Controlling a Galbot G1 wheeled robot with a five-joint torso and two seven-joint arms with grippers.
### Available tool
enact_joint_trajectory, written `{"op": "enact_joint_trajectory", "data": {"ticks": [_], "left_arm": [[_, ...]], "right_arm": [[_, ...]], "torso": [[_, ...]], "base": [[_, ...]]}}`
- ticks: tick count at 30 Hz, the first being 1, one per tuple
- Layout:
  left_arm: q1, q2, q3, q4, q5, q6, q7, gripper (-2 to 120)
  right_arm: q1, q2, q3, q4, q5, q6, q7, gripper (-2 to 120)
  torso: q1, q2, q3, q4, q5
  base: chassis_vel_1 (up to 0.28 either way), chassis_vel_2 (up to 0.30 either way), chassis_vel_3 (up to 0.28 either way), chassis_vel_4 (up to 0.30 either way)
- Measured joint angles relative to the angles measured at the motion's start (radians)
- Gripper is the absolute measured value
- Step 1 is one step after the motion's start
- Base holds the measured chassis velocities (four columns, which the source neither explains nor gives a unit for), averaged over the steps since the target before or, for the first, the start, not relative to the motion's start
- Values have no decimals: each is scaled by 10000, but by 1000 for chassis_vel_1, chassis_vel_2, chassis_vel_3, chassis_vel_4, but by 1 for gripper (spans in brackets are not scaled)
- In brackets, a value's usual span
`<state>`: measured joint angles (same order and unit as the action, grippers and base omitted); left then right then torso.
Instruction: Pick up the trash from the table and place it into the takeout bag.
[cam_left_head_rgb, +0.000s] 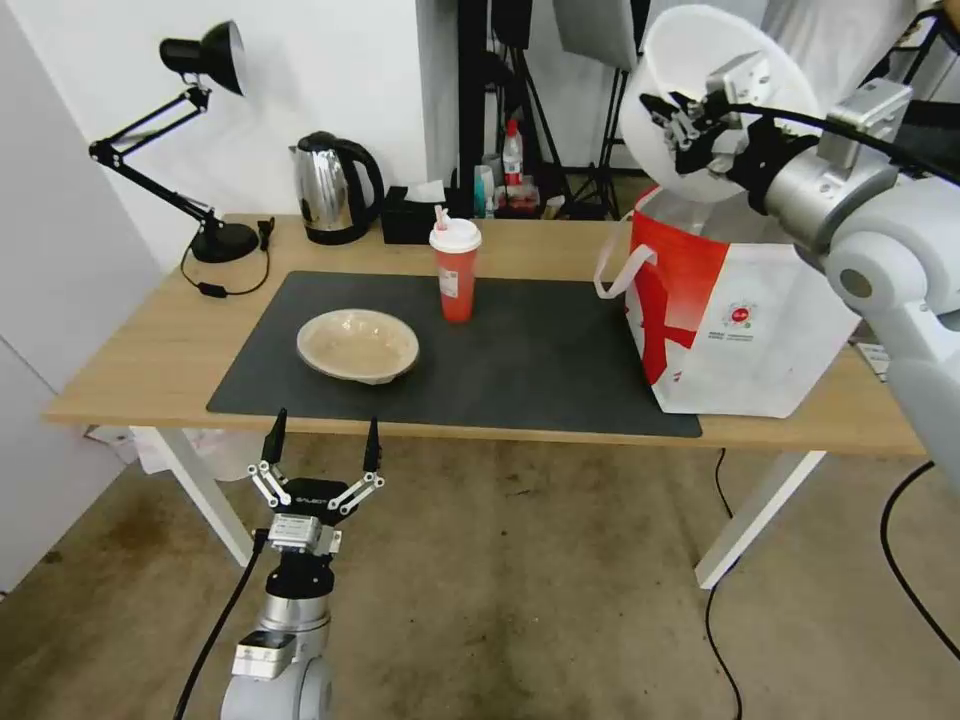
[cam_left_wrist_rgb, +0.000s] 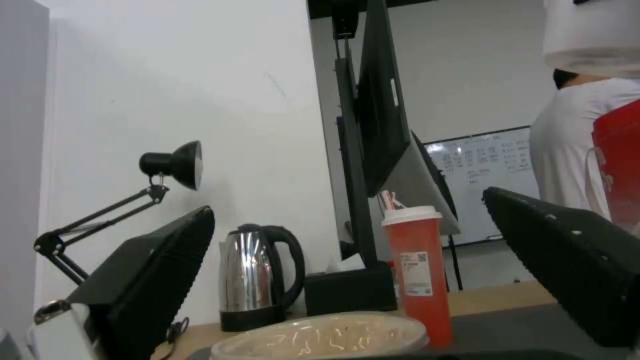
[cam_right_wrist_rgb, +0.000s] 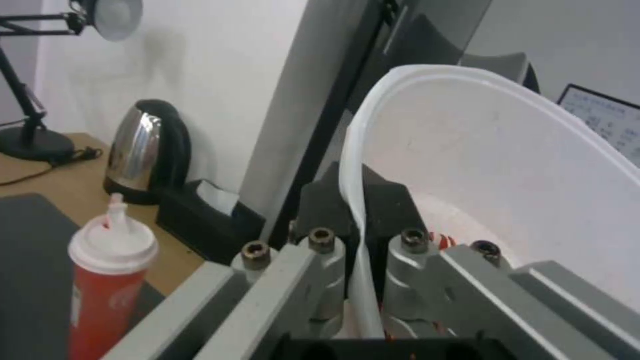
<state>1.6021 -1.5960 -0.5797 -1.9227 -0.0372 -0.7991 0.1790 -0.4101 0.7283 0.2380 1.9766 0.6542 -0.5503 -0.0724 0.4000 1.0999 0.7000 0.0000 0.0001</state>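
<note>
The long light-wood surface (cam_left_head_rgb: 150, 350) carries a dark grey mat. At its right end stands the boxy white takeout bag with a red side panel (cam_left_head_rgb: 740, 330). Above the bag's open top, the right gripper (cam_left_head_rgb: 668, 118) holds a deep white bowl (cam_left_head_rgb: 690, 60) tilted, fingers clamped on its rim. Left of the bag, the red drink cup with white lid and straw (cam_left_head_rgb: 456, 268) stands far on the mat; the shallow beige bowl (cam_left_head_rgb: 358, 345) lies nearer. The left gripper (cam_left_head_rgb: 322, 445) hangs just off the near edge, fingers wide apart, touching nothing.

Silver arms, black gripper (cam_left_head_rgb: 322, 438) fingers, black cables
</note>
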Motion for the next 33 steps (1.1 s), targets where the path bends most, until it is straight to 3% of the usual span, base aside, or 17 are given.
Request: {"op": "enact_joint_trajectory", "data": {"ticks": [33], "left_arm": [[23,-1,-39,-48,6,-1,9,100]], "right_arm": [[-1254,200,888,-1054,-729,1145,-514,0]], "torso": [[0,0,0,0,-1]], "base": [[0,0,0,0]]}}
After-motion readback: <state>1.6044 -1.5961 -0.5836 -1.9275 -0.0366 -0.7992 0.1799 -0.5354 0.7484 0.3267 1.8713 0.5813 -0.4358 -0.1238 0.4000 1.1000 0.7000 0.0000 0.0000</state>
